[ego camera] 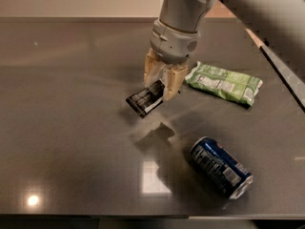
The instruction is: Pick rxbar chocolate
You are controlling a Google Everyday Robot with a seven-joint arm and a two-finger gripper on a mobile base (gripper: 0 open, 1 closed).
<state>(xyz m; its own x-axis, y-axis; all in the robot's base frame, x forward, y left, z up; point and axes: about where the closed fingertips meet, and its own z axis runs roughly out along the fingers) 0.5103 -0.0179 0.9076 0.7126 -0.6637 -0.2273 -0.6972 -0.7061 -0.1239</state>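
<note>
The rxbar chocolate (144, 100) is a small flat black wrapper with white print. It hangs tilted from my gripper (161, 87), lifted off the grey table (66, 128), with its shadow below it. My gripper is shut on the bar's upper right end, near the table's middle. The arm reaches down from the top right.
A green-and-white snack bag (225, 83) lies on the table just right of the gripper. A blue soda can (221, 167) lies on its side at the front right. The table's right edge (281, 75) runs diagonally at the far right.
</note>
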